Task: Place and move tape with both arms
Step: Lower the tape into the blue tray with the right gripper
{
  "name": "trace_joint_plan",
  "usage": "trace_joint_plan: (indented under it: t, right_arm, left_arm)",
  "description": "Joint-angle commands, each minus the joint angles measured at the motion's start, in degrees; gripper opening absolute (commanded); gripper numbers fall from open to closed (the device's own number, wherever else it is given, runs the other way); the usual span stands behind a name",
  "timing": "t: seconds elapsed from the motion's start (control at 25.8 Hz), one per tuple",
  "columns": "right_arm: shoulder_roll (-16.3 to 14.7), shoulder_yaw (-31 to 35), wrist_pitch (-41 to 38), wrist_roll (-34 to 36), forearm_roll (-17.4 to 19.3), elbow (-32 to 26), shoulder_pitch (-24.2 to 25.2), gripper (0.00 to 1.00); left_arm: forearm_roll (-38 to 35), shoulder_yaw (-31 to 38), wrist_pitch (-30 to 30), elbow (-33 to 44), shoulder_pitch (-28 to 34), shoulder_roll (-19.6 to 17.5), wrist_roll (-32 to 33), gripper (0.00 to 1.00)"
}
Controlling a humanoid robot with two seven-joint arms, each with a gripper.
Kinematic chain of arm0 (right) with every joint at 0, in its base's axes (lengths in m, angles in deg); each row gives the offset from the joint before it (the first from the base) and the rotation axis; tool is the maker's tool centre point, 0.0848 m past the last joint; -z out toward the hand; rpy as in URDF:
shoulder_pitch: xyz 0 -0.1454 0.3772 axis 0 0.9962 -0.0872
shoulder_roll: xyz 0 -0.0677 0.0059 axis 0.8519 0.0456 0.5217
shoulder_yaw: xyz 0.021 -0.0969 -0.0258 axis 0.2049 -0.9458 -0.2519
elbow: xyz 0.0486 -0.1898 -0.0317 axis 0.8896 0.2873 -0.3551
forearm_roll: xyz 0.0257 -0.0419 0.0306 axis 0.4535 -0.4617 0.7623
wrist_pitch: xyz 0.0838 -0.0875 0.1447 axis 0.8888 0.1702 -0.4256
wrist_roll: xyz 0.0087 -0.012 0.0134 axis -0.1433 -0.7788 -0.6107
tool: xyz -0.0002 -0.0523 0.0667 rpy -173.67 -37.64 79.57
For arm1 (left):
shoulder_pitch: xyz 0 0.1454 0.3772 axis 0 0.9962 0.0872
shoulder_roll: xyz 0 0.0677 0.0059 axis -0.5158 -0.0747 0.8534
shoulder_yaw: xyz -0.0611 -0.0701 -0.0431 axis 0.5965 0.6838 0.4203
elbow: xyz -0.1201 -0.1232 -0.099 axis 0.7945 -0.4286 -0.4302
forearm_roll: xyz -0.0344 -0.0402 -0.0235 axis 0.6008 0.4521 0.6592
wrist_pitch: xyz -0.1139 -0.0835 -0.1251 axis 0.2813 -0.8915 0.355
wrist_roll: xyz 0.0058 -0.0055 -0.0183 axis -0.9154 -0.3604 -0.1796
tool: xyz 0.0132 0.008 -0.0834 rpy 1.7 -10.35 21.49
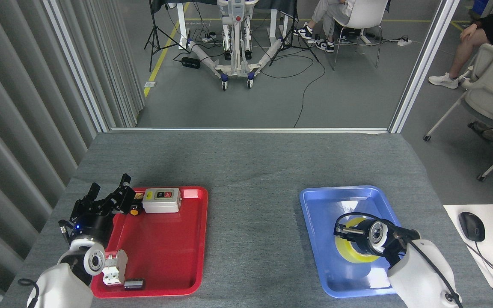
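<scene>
The right claw [344,231] points down over the tape [349,253] in the blue tray [319,201]; its grip cannot be told. The left claw [108,197] hovers, fingers spread wide, at the red tray's [165,261] far left corner.

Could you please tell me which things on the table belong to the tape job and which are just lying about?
Belongs to the job:
tape, in the blue tray
right gripper, over the tape
left gripper

Just lying about:
red tray
switch box
circuit breaker
mouse
</scene>
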State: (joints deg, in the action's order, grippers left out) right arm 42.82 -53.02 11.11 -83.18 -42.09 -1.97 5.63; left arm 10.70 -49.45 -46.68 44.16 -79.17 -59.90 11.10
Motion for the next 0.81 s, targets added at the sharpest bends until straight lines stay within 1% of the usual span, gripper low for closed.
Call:
trace_joint_plan:
  t: [0.0, 0.08, 0.15, 0.19, 0.39, 0.43, 0.46, 0.5, 0.58, 0.62, 0.66, 0.7, 0.77]
  right_arm:
    - [0.2, -0.1, -0.6, 1.0, 0.0, 5.8, -4.0, 0.02]
    - [0.4, -0.8, -2.4, 1.8, 0.0, 8.7, -5.1, 0.02]
    - [0.5, -2.1, -3.2, 2.5, 0.0, 10.4, -5.9, 0.05]
    - [0.5, -2.4, -3.3, 2.9, 0.0, 10.6, -6.0, 0.09]
    - [0.5, -2.4, -3.6, 4.6, -0.1, 10.8, -6.0, 0.35]
    - [0.5, -2.4, -3.6, 5.0, -0.1, 10.8, -6.0, 0.41]
    - [0.6, -2.4, -3.6, 5.2, -0.1, 10.8, -6.0, 0.49]
    - [0.6, -2.5, -3.6, 5.3, -0.1, 10.8, -6.0, 0.55]
    - [1.0, -2.5, -3.4, 5.4, -0.1, 10.8, -6.0, 0.63]
    - [1.3, -2.5, -3.4, 5.4, -0.1, 10.8, -6.0, 0.66]
    - [1.4, -2.5, -3.4, 5.4, -0.2, 10.8, -6.0, 0.72]
    - [1.4, -2.5, -3.4, 5.5, -0.2, 10.9, -6.0, 0.75]
    - [1.5, -2.5, -3.5, 6.3, -0.2, 10.8, -5.9, 0.75]
  left_arm:
    - [-0.7, 1.3, 0.2, 6.8, 7.7, 0.0, -2.1, 1.0]
    - [-0.8, 1.3, 0.4, 8.7, 9.3, -0.3, -2.1, 1.0]
    - [-0.9, 1.4, 0.8, 9.7, 9.9, -1.4, -2.0, 1.0]
    - [-0.9, 1.4, 0.9, 9.8, 10.0, -1.9, -2.0, 1.0]
    - [-1.8, 1.4, 0.8, 11.4, 10.1, -2.1, -0.8, 1.0]
    - [-3.9, 1.4, 0.6, 12.0, 10.2, -2.1, -0.1, 1.0]
    - [-8.1, 1.4, 0.2, 12.9, 10.3, -1.9, 0.7, 1.0]
    - [-13.6, 1.4, -0.2, 13.7, 10.3, -1.6, 1.6, 1.0]
    - [-23.6, 2.0, -1.2, 14.1, 10.4, -1.0, 2.9, 1.0]
    - [-27.3, 2.4, -1.5, 14.2, 10.4, -0.7, 3.5, 1.0]
    - [-28.8, 2.4, -1.0, 14.6, 10.4, -0.8, 4.3, 1.0]
    - [-28.8, 2.3, -0.9, 15.2, 10.4, -1.0, 5.3, 1.0]
    - [-28.7, 2.4, -0.4, 16.1, 11.0, -1.1, 7.7, 1.0]
